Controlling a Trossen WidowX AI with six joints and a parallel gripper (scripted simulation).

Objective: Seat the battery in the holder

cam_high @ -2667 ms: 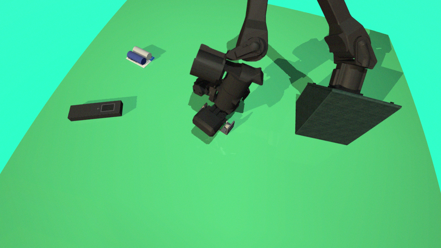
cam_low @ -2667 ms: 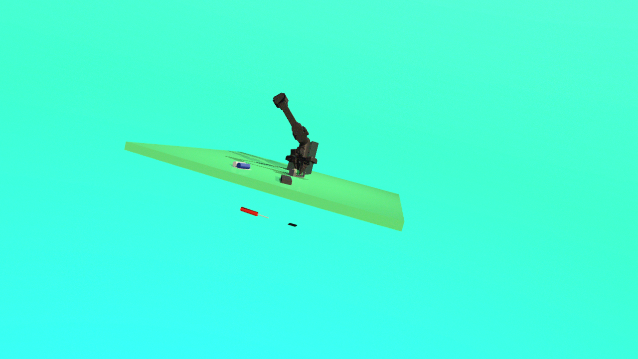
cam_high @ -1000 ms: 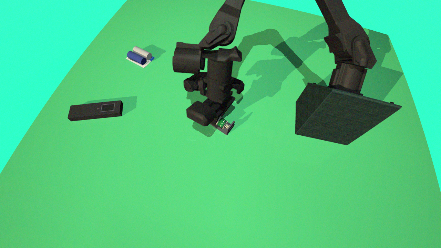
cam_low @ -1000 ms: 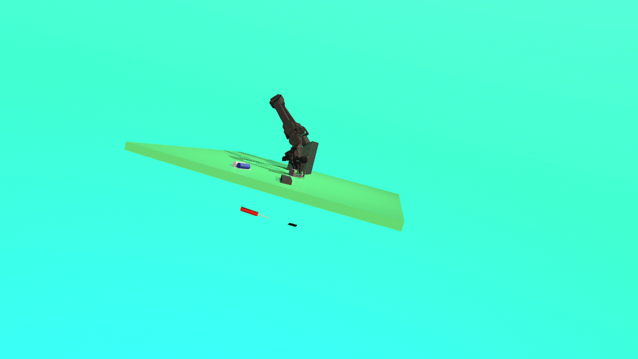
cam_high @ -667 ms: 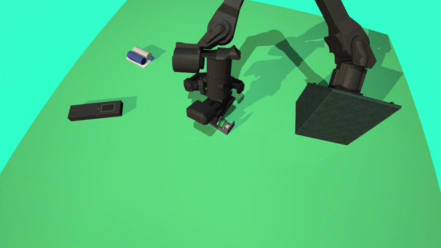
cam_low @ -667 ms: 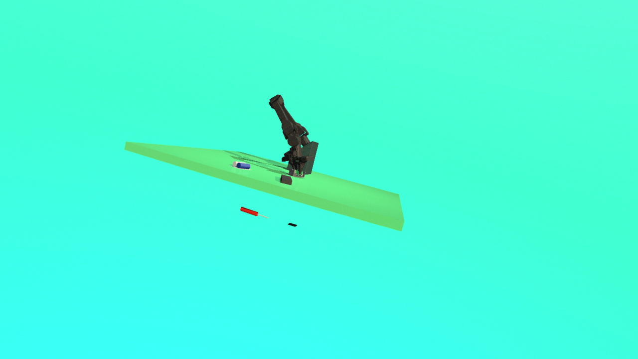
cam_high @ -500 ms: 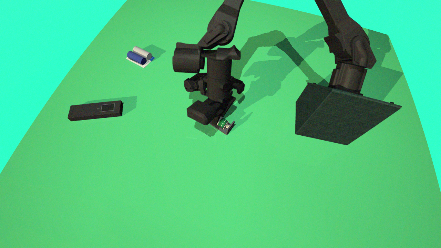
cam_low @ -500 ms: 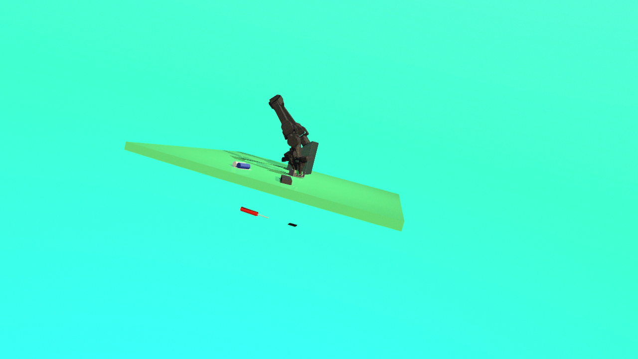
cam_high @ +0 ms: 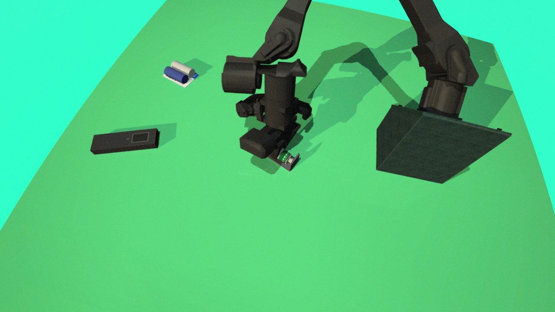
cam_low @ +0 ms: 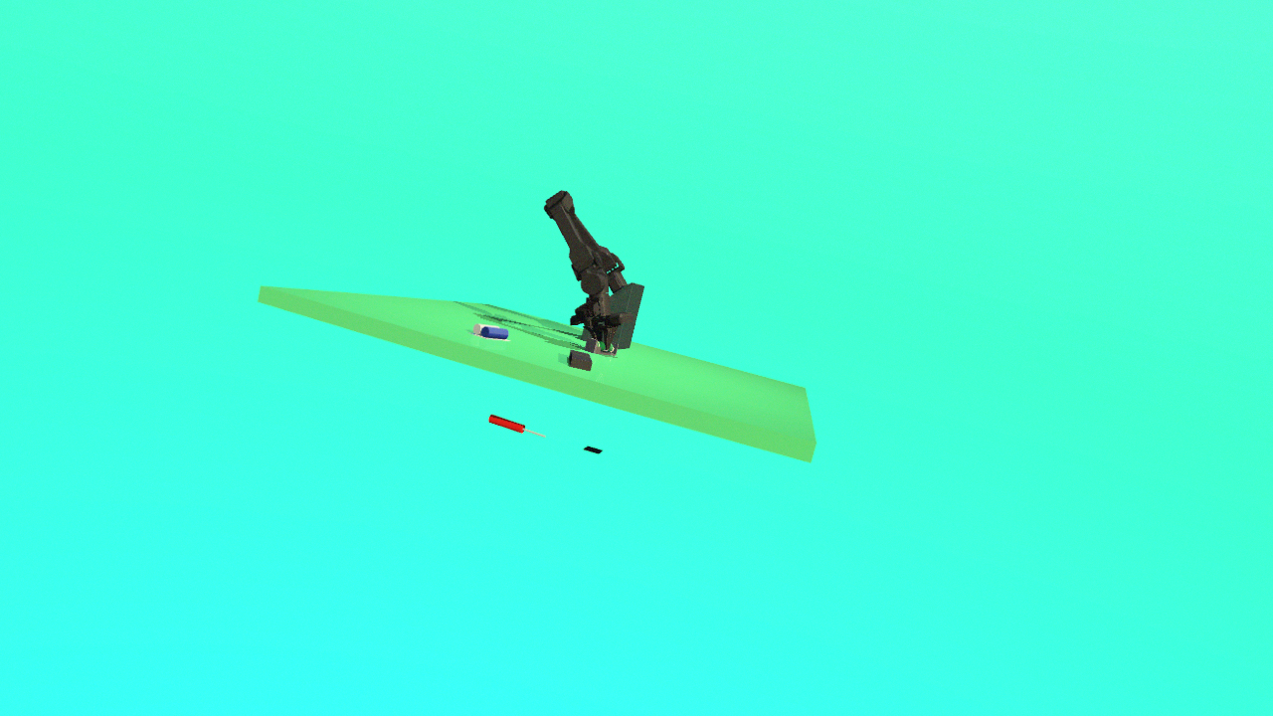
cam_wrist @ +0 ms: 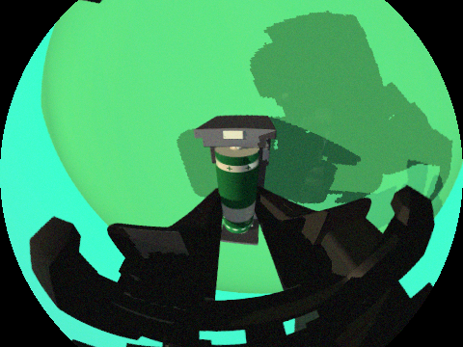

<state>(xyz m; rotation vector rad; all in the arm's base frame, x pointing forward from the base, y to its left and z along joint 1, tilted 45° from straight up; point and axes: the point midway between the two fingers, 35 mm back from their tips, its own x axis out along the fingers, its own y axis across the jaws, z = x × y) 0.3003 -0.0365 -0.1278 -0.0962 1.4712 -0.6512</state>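
Note:
A green battery [cam_high: 284, 156] [cam_wrist: 237, 185] with grey ends lies lengthwise in the dark grey holder [cam_high: 293, 162] [cam_wrist: 234, 129] on the green table. In the wrist view its far end sits close to the holder's far wall, and the holder's near end [cam_wrist: 241, 238] shows below it. I cannot tell whether the battery lies fully flat. My gripper [cam_high: 276, 149] [cam_wrist: 235, 192] [cam_low: 599, 343] points down over the holder and is shut on the battery's near half, one finger on each side.
A flat black box [cam_high: 125, 140] [cam_low: 579, 359] lies to the left. A small board with a blue and a white cylinder [cam_high: 180, 73] [cam_low: 491, 332] sits at the back left. The arm's dark base block [cam_high: 434, 147] stands to the right. A red screwdriver [cam_low: 507, 423] lies off the table.

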